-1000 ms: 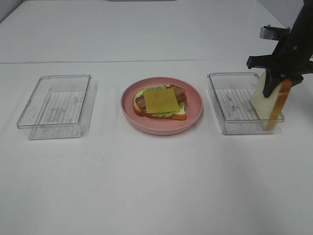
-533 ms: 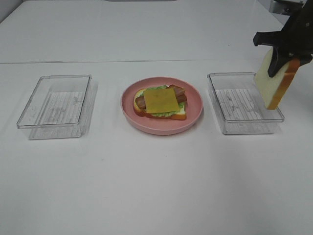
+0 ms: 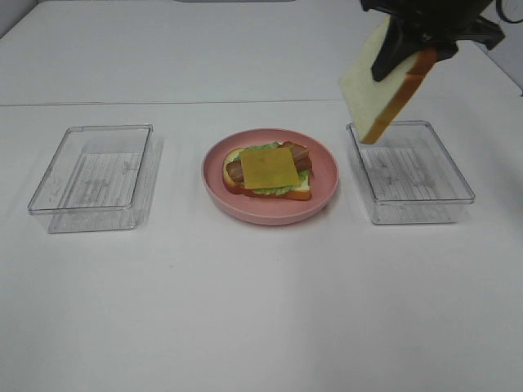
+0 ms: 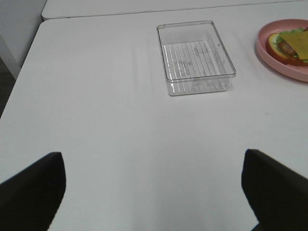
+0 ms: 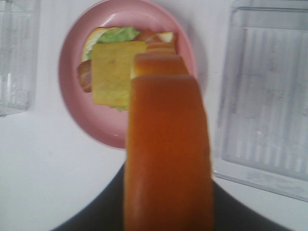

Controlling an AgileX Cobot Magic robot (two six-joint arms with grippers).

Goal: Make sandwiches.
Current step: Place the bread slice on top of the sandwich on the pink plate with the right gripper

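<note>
The bench (image 3: 245, 310) carries two clear plastic trays, one on the left (image 3: 91, 176) and one on the right (image 3: 411, 172). Between them sits one pink plate (image 3: 270, 175). On that plate there is one open sandwich (image 3: 268, 171), made of one bread slice at the bottom, one layer of green lettuce, brown bacon strips whose number cannot be told under the cheese, and one square of yellow cheese (image 3: 270, 167) on top. One more bread slice (image 3: 382, 86) hangs in the air, so two bread slices show in all. One gripper shows: the right gripper (image 3: 406, 51).
</note>
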